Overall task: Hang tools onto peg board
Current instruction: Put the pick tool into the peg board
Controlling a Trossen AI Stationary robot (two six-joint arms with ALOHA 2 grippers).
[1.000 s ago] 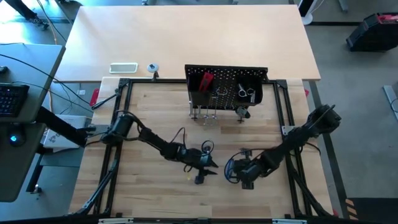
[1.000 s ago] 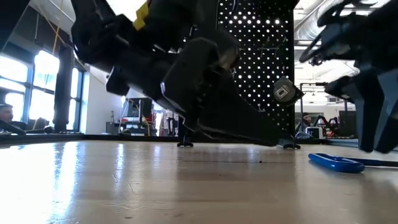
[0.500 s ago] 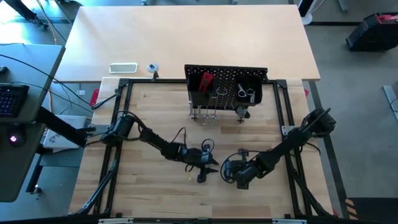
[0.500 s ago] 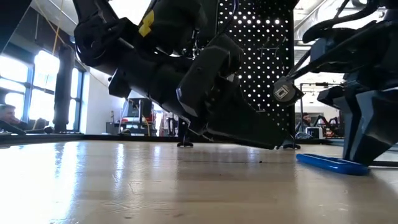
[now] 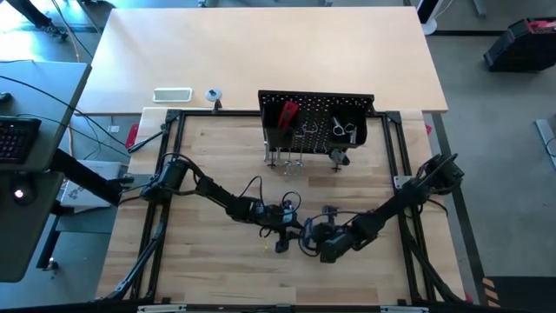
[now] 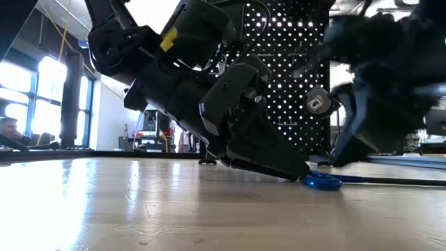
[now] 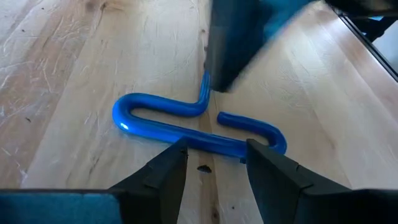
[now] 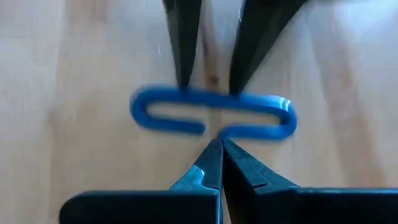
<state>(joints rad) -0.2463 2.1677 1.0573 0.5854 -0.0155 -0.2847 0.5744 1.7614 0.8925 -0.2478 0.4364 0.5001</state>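
- Lying flat on the wooden table (image 5: pixel 217 269), in front of the peg board (image 5: pixel 316 120): a hex key with a blue loop handle (image 7: pixel 193 124).
- Left gripper (image 7: pixel 211 160) is at the edge of the handle's long bar, fingers apart, not clamping it.
- Right gripper (image 8: pixel 219 155) is pressing in opposite, fingers closed together, tips at the gap in the loop handle.

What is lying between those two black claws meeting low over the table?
A hex key with a blue loop handle, flat on the wooden table. The right wrist view shows it between the right gripper's shut fingers and the left gripper's open ones.

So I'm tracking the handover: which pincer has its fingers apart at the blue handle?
The left pincer: its open fingers are at the edge of the blue handle. The right pincer is shut.
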